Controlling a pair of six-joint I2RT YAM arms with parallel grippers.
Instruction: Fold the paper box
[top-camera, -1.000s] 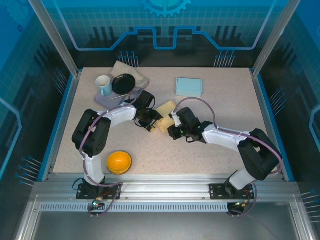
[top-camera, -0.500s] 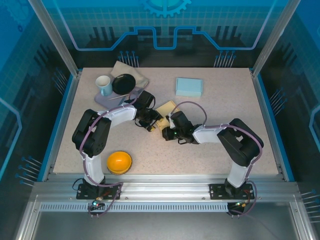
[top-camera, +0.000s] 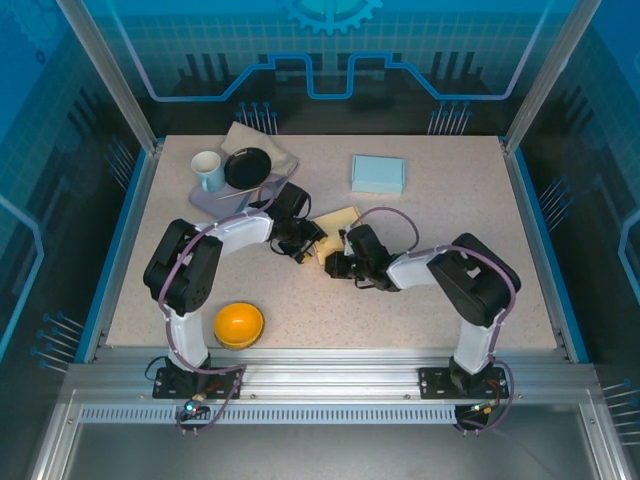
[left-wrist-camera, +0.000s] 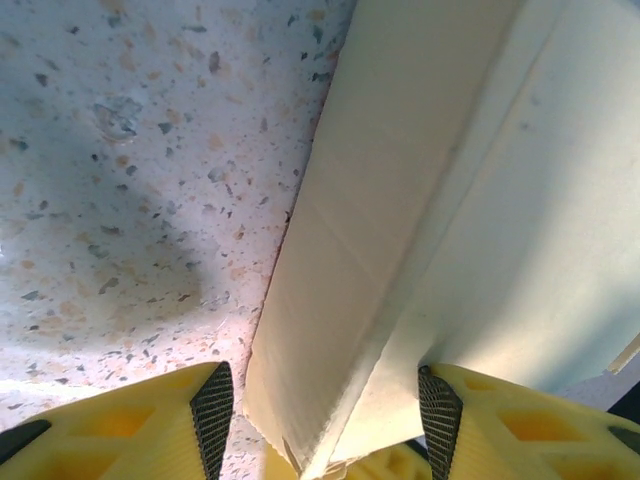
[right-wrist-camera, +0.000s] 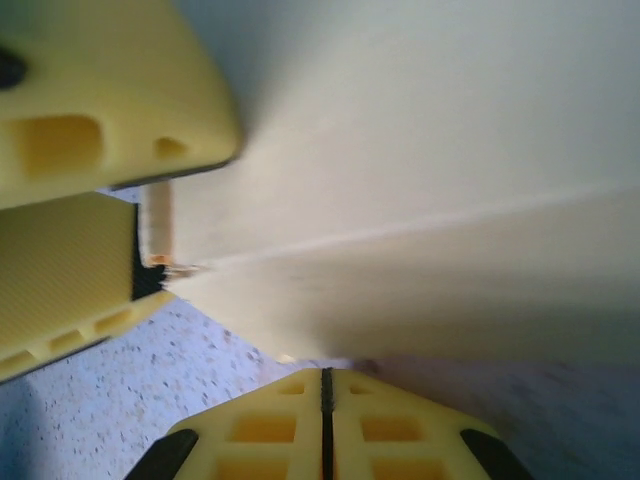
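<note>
The cream paper box (top-camera: 337, 222) lies partly folded at mid-table. My left gripper (top-camera: 306, 243) is at the box's left edge. In the left wrist view it (left-wrist-camera: 325, 425) stands open astride a raised cream wall (left-wrist-camera: 360, 240) of the box. The right pad (left-wrist-camera: 438, 420) touches the paper, while a strip of table shows beside the left pad (left-wrist-camera: 212, 420). My right gripper (top-camera: 336, 264) is at the box's near side. Its fingers (right-wrist-camera: 322, 400) are shut together with nothing between them, and the tip is against the underside of the box (right-wrist-camera: 430, 200).
A light blue box (top-camera: 378, 173) lies at the back right. An orange bowl (top-camera: 239, 324) sits near the left arm's base. A light blue mug (top-camera: 208, 170) and a black dish (top-camera: 247, 167) rest on a tray and cloth at the back left.
The right arm has drawn in and leftward, bringing its gripper up against the box's near side as its jaws closed. The left arm has stayed put.
</note>
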